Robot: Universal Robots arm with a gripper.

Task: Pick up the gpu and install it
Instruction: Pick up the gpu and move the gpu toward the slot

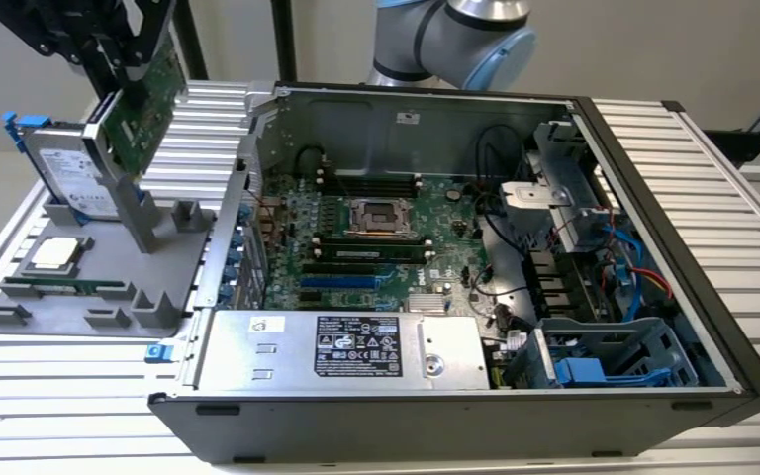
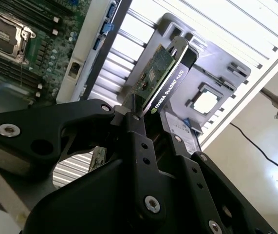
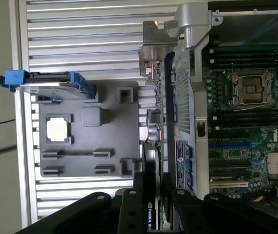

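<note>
Exterior view is showing the ribbed metal table (image 1: 697,158) carrying the open computer case (image 1: 420,426), its motherboard (image 1: 353,247) lying face up. The grey parts tray (image 1: 63,325) is sitting just beside the case on the exterior view's left. The gpu (image 1: 142,94) is hanging tilted over that tray, near the hard drive (image 1: 70,173) with blue rails. In the second wrist view the gripper (image 2: 151,117) is pinching the card's edge between its black fingers (image 2: 135,124).

The work appears to be at the carrying stage. I judge that doing it well is a matter of holding the card firmly by the edge. It also means steering it clear of the drive, the tray's upright posts and the case wall.

The table's slats are looking bare and bright around the tray. Pale walls are standing behind, and a black cable (image 2: 255,141) is trailing across the floor.
</note>
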